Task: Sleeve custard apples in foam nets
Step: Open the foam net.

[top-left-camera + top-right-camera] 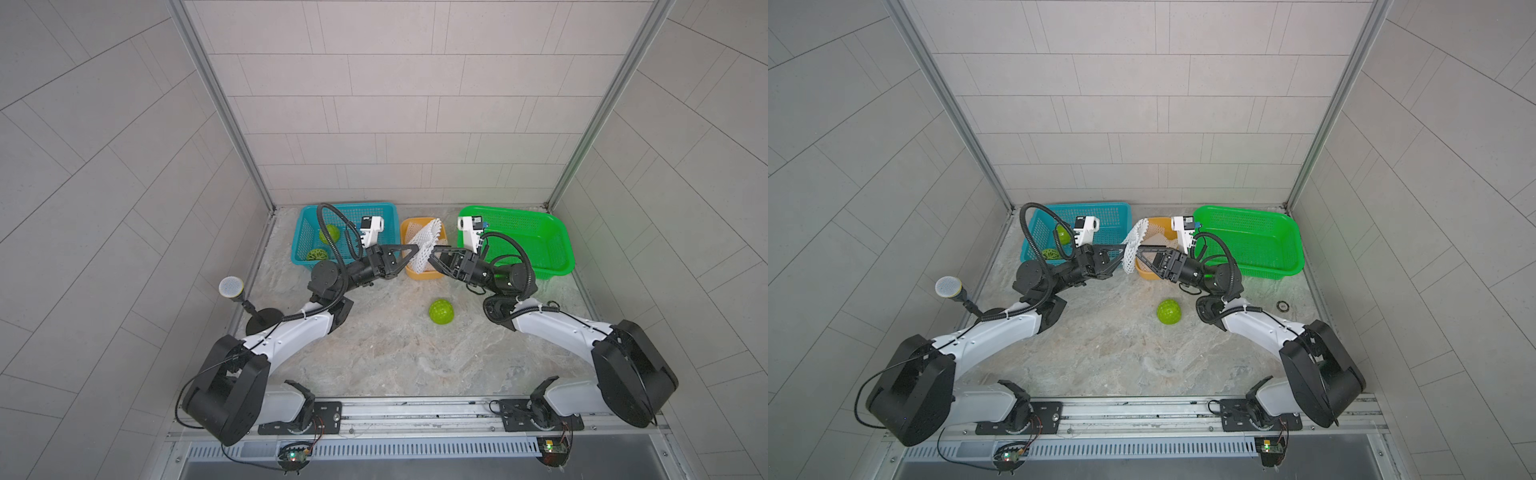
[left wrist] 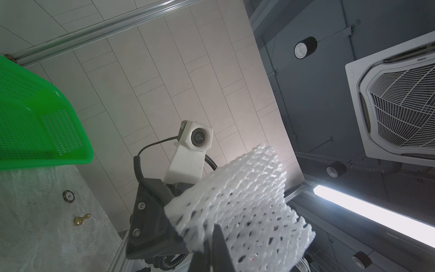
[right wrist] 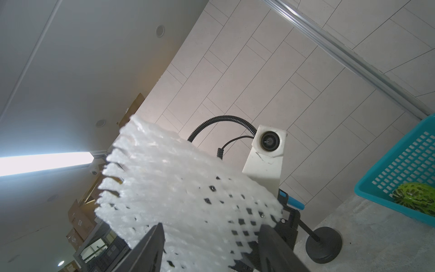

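A white foam net [image 1: 424, 245] [image 1: 1133, 245] hangs above the orange bin, and my left gripper [image 1: 417, 247] [image 2: 215, 237] is shut on its edge. Facing it from the other side, my right gripper [image 1: 432, 253] [image 3: 211, 227] is open, and the net [image 3: 188, 193] reaches in between its spread fingers [image 3: 155, 237] ungripped. One custard apple [image 1: 441, 311] [image 1: 1169, 311] lies loose on the table in front of the bin. Two more custard apples [image 1: 330, 234] [image 1: 317, 254] sit in the blue basket. More foam nets [image 1: 410, 227] lie in the bin.
The blue basket [image 1: 305, 232] stands back left, the orange bin [image 1: 424, 274] in the middle, and an empty green basket [image 1: 557, 249] back right. A lamp on a stand [image 1: 231, 286] is at the left edge. A small ring [image 1: 1283, 306] lies near the right arm.
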Robot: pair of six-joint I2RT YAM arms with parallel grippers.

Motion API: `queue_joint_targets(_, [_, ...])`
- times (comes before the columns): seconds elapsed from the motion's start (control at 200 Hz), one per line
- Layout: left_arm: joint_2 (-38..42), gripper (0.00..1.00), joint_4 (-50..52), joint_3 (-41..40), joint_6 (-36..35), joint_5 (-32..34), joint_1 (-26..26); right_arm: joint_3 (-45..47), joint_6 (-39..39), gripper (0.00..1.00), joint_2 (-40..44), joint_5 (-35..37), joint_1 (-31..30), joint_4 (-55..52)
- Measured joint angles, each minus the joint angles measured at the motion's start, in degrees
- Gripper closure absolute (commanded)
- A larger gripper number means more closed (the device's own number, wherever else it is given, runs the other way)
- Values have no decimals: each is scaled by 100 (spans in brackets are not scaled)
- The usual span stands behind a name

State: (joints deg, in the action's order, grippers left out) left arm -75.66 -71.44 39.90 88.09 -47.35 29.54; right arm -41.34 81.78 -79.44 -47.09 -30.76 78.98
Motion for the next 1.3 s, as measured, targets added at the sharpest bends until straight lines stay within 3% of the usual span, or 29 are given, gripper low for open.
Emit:
queue_joint_targets(0.38, [111, 98, -13, 0, -61, -26, 0, -149, 197, 32, -339, -140, -74, 13])
queue_joint_targets(0.986, [304, 97, -33, -208, -203, -79, -339, -15, 404, 51, 76, -264, 160, 31])
queue_joint_targets(1.211, [350, 92, -31, -293, -197, -247, -339, -9, 400, 57, 114, -214, 184, 31])
queue_joint_targets(1.301, [417, 85, -33, -297, -203, -297, -339, -7, 402, 58, 109, -190, 184, 28])
